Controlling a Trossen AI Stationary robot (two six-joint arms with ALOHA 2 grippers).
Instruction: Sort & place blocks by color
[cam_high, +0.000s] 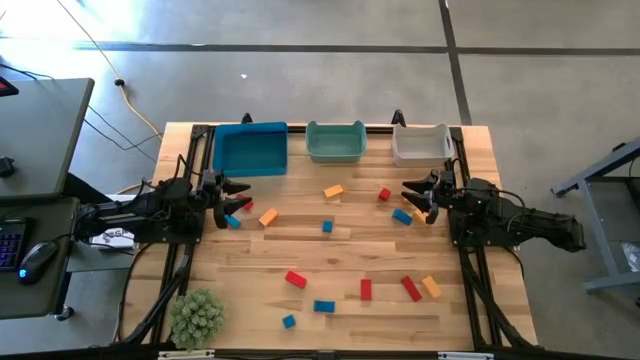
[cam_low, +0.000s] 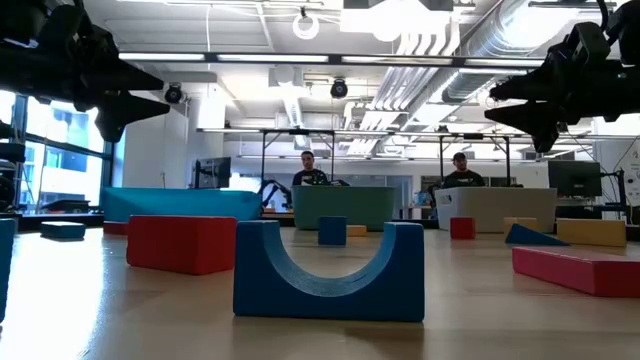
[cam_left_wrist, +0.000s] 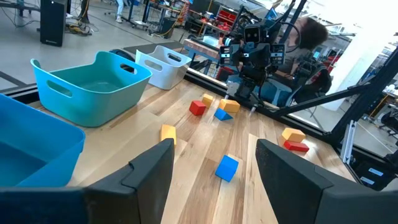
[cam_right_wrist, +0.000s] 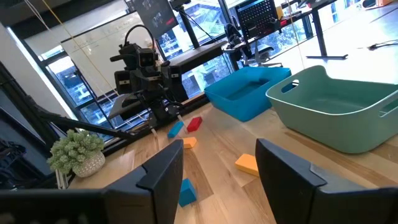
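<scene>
Above the blocks (cam_high: 365, 289), both tools (cam_high: 232, 196) (cam_high: 415, 195) hang open, empty.

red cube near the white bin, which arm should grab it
Probably right: the red cube lies just beside the open right gripper, while the open left gripper sits across the table.

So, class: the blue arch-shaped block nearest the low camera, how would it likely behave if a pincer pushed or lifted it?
The arch block looks solid with crisp edges, so probably stiff, not squashy. It rests on a long flat base with its curved cut-out facing up, so a push would likely slide it rather than roll or tip it. Its matte faces suggest a fair grip, though the thin middle may sit awkwardly between fingers.
</scene>
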